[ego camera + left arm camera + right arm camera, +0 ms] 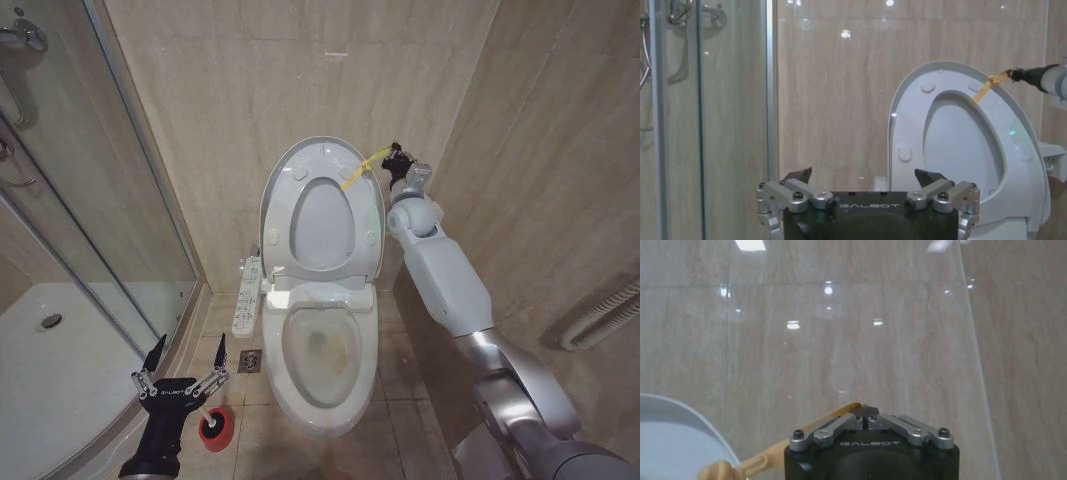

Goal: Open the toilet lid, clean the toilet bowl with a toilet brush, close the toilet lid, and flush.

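Pinching the yellow tag (360, 170) of the large glossy white oval plastic toilet lid (322, 215) in my right fingers (394, 157), I hold it upright against the wall; my left fingers (183, 366) hover spread to the left of the red-holdered toilet brush (215, 426), nearer.

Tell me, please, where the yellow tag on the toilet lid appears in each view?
Head view: yellow tag at the raised toilet lid rim, pinched by the right gripper.
Left wrist view: tag at the lid's edge.
Right wrist view: tag beside the gripper.
Shared landmark: the lid.
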